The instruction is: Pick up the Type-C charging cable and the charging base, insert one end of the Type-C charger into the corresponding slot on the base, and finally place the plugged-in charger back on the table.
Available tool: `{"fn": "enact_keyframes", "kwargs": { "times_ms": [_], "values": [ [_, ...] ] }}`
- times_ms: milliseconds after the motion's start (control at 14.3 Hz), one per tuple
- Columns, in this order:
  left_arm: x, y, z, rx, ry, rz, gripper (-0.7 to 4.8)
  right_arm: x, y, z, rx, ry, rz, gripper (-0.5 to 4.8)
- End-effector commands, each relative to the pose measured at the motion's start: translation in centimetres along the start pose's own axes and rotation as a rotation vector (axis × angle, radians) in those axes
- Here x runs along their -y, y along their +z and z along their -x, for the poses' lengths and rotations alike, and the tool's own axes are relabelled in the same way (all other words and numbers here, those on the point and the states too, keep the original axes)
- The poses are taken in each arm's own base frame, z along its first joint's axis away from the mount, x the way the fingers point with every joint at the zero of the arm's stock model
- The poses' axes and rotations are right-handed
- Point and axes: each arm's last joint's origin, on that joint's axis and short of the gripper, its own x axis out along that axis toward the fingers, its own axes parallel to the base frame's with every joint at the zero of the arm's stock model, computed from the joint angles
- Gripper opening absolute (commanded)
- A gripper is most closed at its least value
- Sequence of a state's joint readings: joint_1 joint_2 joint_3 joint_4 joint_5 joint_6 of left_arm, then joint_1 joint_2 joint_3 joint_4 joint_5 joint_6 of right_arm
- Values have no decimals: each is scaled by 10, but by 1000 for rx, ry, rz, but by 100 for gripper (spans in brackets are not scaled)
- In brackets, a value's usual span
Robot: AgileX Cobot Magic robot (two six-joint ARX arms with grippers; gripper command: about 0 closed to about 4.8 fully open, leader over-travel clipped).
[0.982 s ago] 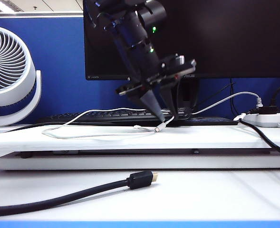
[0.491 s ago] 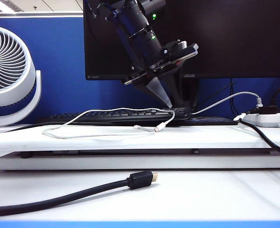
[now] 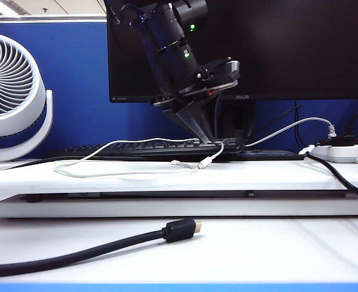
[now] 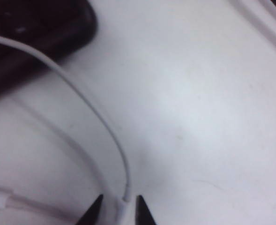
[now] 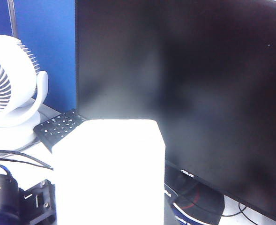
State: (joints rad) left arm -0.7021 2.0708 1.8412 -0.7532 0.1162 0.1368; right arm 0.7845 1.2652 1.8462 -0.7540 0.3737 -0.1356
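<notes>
White and thin, the Type-C charging cable [image 3: 130,146] is being draped in a long loop across the raised platform of the table [image 3: 276,176], from the left part of the slab toward its middle, with one small plug [image 3: 201,164] lying free on the slab just right of centre. A stretch of the cord near its end is being straddled by the part-open left gripper [image 3: 208,141], which is being held point-down over the middle of the platform, in front of the black keyboard [image 3: 136,149]. In the left wrist view, the cord [image 4: 93,112] is being led between the two dark fingertips [image 4: 92,214], which are standing close together on either side of it.

The charging base [image 5: 110,171] is being shown close up in the right wrist view as a glossy white block filling the lower middle of the picture; the block is most likely being clasped in the right gripper.

Farther out, a black monitor [image 3: 288,48] is being seen behind, a white fan [image 3: 11,91] at far left, a white power strip [image 3: 346,152] at far right, and a thick black cable [image 3: 93,246] on the near table surface.
</notes>
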Motion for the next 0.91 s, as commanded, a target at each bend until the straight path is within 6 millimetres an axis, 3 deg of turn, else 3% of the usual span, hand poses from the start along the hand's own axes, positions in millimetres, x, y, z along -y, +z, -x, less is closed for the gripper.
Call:
{"fn": "enact_keyframes", "kwargs": {
  "times_ms": [70,140,210,281,912],
  "values": [
    [3,-2,-2,-9,-87,-21,93,2,4,4,33,-4,-18,-1],
    [4,-1,-2,-10,-88,-24,94,2,4,4,33,-4,-18,-1],
    [4,-2,-3,-12,-86,-23,140,2,4,4,34,-3,-18,-1],
    [3,-2,-4,-17,-79,-23,150,2,4,4,34,0,-18,-1],
    [2,-7,-21,-58,-76,-40,149,2,4,4,33,-1,-18,-1]
  ]
}}
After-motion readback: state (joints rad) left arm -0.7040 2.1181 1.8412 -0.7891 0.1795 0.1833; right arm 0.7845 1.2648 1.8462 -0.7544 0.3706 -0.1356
